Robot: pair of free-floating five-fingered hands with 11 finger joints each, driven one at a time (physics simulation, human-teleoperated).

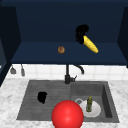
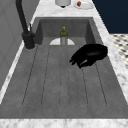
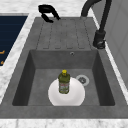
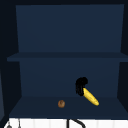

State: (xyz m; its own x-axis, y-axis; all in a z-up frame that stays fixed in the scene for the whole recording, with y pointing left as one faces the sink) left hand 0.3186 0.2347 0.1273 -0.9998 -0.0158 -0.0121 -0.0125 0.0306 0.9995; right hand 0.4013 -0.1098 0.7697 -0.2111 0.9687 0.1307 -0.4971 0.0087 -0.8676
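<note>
My right hand (image 1: 81, 33) is up inside the dark blue wall cabinet, its fingers curled round the top end of a yellow banana (image 1: 90, 44) that slants down to the right, just above the bottom shelf (image 1: 37, 53). The same right hand (image 4: 81, 86) and banana (image 4: 91, 97) show in the upper view. A small brown round thing (image 1: 61, 49) rests on that shelf to the left of the banana. My left hand (image 1: 42, 97) hovers over the ribbed draining board (image 1: 32, 100), fingers loosely bent and holding nothing; the left side view shows this hand (image 2: 89, 54) too.
A white plate (image 3: 66, 93) lies in the sink basin with a small green bottle (image 3: 64, 82) standing on it, beside the drain (image 3: 82, 79). The black tap (image 1: 68, 75) rises behind the sink. A large red ball (image 1: 67, 115) sits at the front edge.
</note>
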